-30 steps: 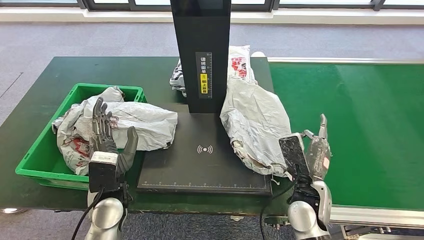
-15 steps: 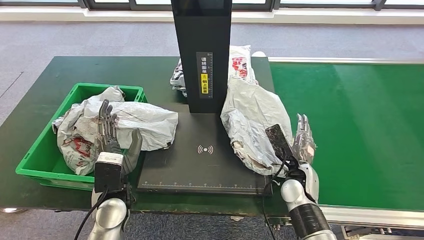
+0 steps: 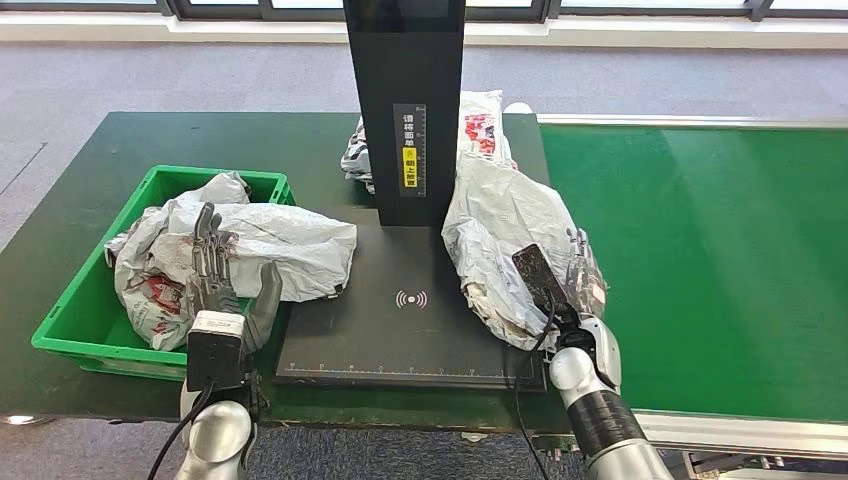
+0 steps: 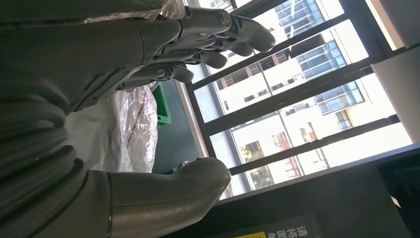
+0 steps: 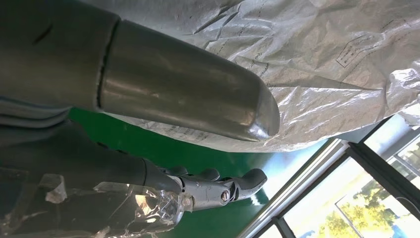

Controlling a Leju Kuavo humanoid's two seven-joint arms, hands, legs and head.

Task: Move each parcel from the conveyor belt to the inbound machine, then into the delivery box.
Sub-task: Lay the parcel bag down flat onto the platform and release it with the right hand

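Note:
A crumpled grey parcel (image 3: 505, 240) lies across the right edge of the black inbound machine platform (image 3: 410, 340), partly on the green conveyor belt (image 3: 720, 260). My right hand (image 3: 562, 275) is at the parcel's near right side. Its thumb (image 5: 188, 99) lies against the parcel (image 5: 322, 64) and its fingers (image 5: 218, 188) are spread over the belt, gripping nothing. Another grey parcel (image 3: 250, 240) fills the green delivery box (image 3: 75, 310) and hangs over its right rim. My left hand (image 3: 225, 290) stands open in front of that parcel (image 4: 124, 129), fingers (image 4: 218, 34) apart and pointing up.
The machine's black column (image 3: 405, 100) rises behind the platform. More parcels (image 3: 480, 125) lie behind it at the belt's end. The dark green table (image 3: 120, 140) stretches left and behind the box. Grey floor and windows lie beyond.
My right hand has moved left and down against the grey parcel's side. My left hand has sunk slightly and stays open.

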